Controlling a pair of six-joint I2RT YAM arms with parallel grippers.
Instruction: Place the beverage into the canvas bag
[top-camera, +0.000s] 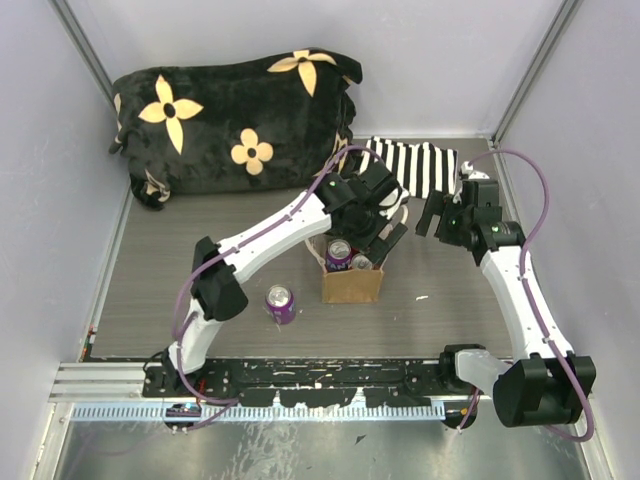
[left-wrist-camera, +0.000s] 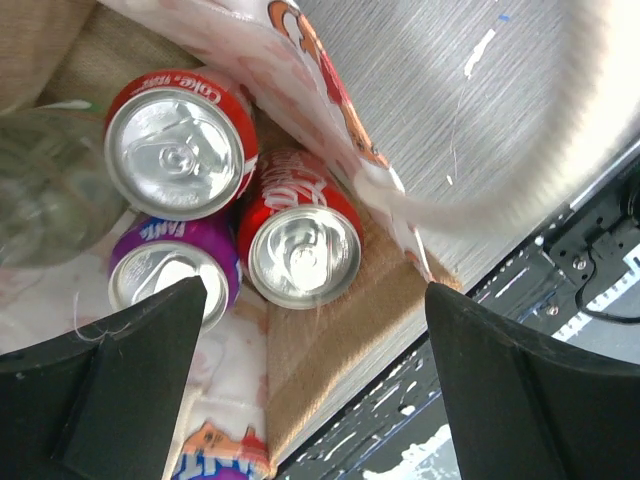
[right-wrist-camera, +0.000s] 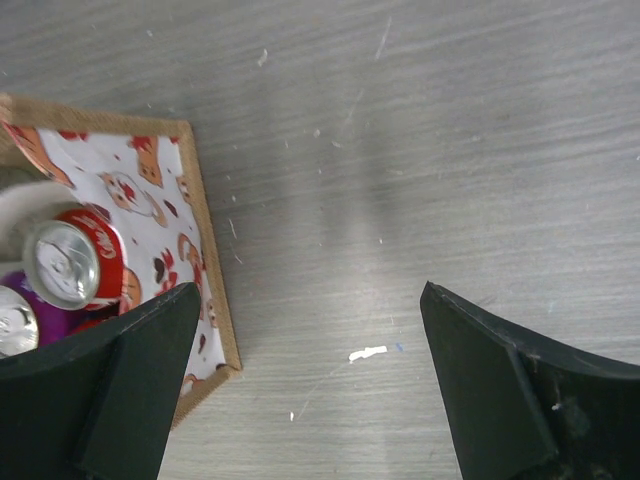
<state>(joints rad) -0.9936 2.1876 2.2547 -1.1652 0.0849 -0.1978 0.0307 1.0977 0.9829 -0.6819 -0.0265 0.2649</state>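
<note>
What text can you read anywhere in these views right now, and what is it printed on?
"Coke": upper red can, inside the canvas bag.
"FANTA", partly hidden: purple can beside it.
Script on lower red can: too distorted to read.
Label on loose purple can on the table: too small.

A robotics lab test cell: plain white walls on aluminium posts box in a grey table. The left arm and right arm are bolted to a black rail along the bottom of the frame.
</note>
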